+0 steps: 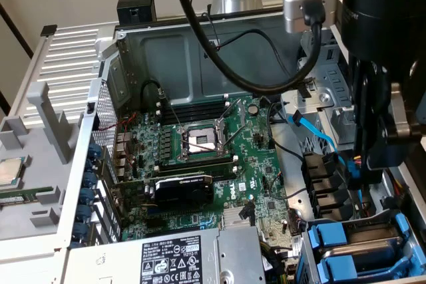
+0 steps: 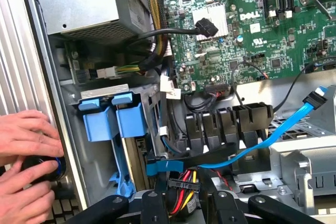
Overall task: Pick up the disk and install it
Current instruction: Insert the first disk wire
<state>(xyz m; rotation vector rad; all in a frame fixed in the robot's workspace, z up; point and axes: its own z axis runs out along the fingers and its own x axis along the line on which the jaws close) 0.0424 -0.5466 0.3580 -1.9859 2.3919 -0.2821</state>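
Two blue plastic carriers (image 2: 113, 120) stand side by side in the drive bay at the case's corner, also seen at the exterior view's lower right as blue carriers (image 1: 346, 247). Their blue ends and part of the disk's metal body between them show; its label is hidden. My gripper (image 2: 186, 216) hangs above the cables beside that bay, fingers (image 2: 152, 205) spread apart with nothing between them. In the exterior view the gripper (image 1: 373, 154) is low over the black cable clips, to the right of the motherboard.
A person's hands (image 2: 23, 150) rest on the case's outer edge, around a dark round object. A blue data cable (image 2: 273, 135) runs across black clips (image 2: 226, 124). The grey power-supply box (image 1: 200, 257) sits by the bay. A processor chip (image 1: 10, 169) lies on a grey tray outside.
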